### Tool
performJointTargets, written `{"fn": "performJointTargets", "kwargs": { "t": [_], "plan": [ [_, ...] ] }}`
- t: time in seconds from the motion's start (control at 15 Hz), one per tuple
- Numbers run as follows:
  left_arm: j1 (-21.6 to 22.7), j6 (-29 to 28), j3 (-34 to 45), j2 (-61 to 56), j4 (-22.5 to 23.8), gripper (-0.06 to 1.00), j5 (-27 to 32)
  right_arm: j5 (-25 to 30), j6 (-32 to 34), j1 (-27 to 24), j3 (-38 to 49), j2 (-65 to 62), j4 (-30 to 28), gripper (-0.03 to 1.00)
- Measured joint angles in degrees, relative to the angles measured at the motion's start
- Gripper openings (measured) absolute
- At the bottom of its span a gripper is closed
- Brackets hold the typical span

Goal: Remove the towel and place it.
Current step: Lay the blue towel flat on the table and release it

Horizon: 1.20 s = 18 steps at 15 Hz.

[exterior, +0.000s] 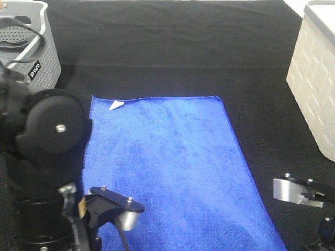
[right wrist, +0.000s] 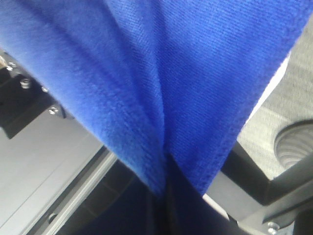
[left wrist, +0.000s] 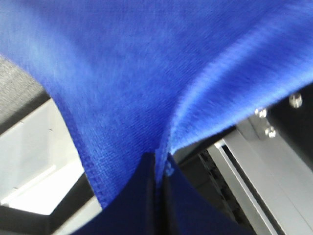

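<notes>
The royal-blue towel (exterior: 172,167) lies spread on the black table cloth (exterior: 172,52), its small white tag (exterior: 116,105) at the far left corner. Its near edge runs off the bottom of the exterior view. In the left wrist view the left gripper (left wrist: 159,172) is shut on a pinched fold of the towel (left wrist: 146,73), which fans out from the dark fingertips (left wrist: 142,196). In the right wrist view the right gripper (right wrist: 166,182) is likewise shut on the towel (right wrist: 156,63), the cloth bunching into its jaws. Neither gripper's tips show in the exterior view.
A grey perforated basket (exterior: 39,52) stands at the back left. A white brick-patterned bin (exterior: 314,83) stands at the right edge. The left arm's bulky black joint (exterior: 47,130) overhangs the towel's left side. Metal frame rails (left wrist: 259,166) show under the lifted cloth.
</notes>
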Motion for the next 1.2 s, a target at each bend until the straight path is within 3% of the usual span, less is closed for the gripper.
{"fn": "performJointTargets", "kwargs": {
  "t": [0.27, 0.6, 0.8, 1.0, 1.2],
  "plan": [
    [0.0, 2.3, -3.8, 6.1, 0.1, 0.0, -0.1, -4.0, -0.6, 0.0, -0.1, 7.8, -0.1, 0.03],
    [0.0, 3.0, -6.1, 7.7, 0.0, 0.0, 0.3, -6.0, -1.5, 0.0, -0.1, 8.9, 0.9, 0.04],
    [0.0, 3.0, -6.2, 7.7, -1.9, 0.01, 0.3, -6.0, -1.5, 0.0, -0.1, 8.9, 2.1, 0.17],
    [0.0, 3.0, -6.2, 7.7, -3.6, 0.16, 0.2, -6.0, -1.5, 0.0, -0.1, 8.9, 3.1, 0.42],
    [0.0, 2.4, -6.2, 7.7, -5.0, 0.51, -0.1, -6.0, -1.5, 0.0, -0.1, 8.9, 3.6, 0.57]
  ]
}}
